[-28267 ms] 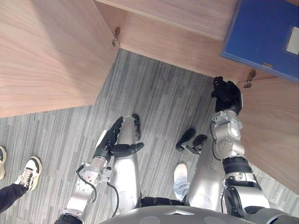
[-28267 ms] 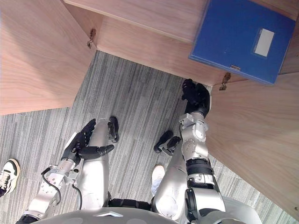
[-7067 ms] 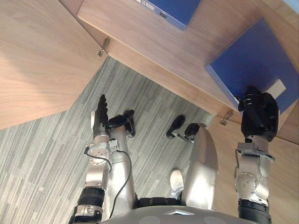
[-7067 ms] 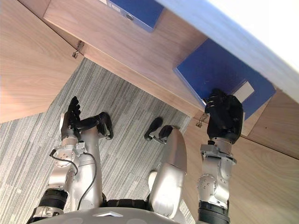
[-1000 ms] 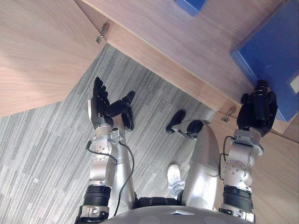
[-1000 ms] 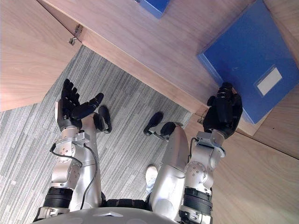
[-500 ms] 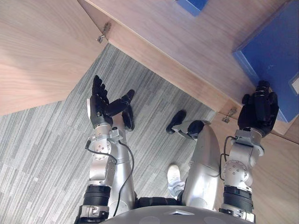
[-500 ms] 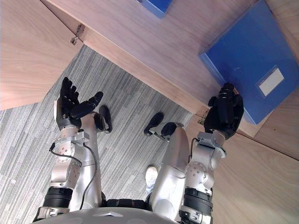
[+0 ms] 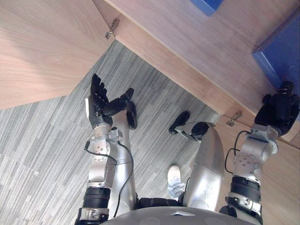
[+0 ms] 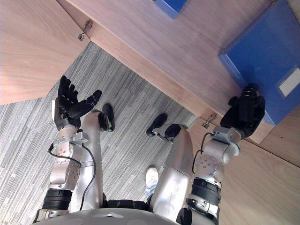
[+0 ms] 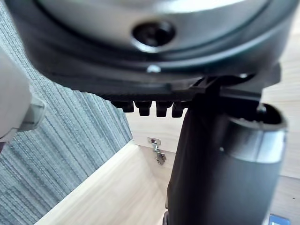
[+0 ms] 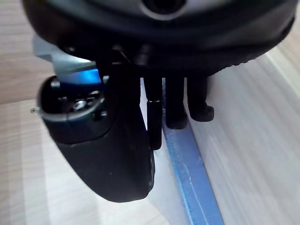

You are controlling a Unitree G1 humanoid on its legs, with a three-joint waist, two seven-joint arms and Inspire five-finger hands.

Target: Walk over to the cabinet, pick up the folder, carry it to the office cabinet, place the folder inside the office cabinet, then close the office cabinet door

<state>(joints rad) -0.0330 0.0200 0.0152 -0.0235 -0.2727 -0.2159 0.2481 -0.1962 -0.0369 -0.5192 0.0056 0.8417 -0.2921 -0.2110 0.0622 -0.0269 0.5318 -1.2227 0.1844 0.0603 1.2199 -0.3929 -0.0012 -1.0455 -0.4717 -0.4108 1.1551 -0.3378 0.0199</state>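
**Right fingertips on the folder's edge, left hand spread over the carpet**

The right hand's [image 10: 243, 115] fingers [image 12: 177, 105] lie side by side, curled in towards the palm, with their tips against the blue edge of the folder [image 10: 262, 56]. The thumb [image 12: 110, 154] sits just beside them and is not wrapped round anything. Past the fingertips the folder lies flat on the cabinet shelf [image 10: 178, 51], its near corner at the hand and its white label [image 10: 290, 81] off to the fingers' outer side. Just behind the fingers, on the wrist side, a metal hinge [image 10: 209, 122] sits at the shelf's front edge, and the right door [image 10: 262, 187] spreads out below it. Well beyond the fingertips, deeper in the cabinet, a second blue folder [image 10: 171, 5] shows one corner.

The left hand [image 10: 67, 108] is raised, its fingers [image 9: 97, 86] straight and fanned apart with the thumb held out, holding nothing. Grey striped carpet [image 9: 42, 154] lies beneath it. Ahead of these fingertips the left door [image 9: 42, 51] stands wide, with its hinge [image 9: 111, 28] near the cabinet's corner.
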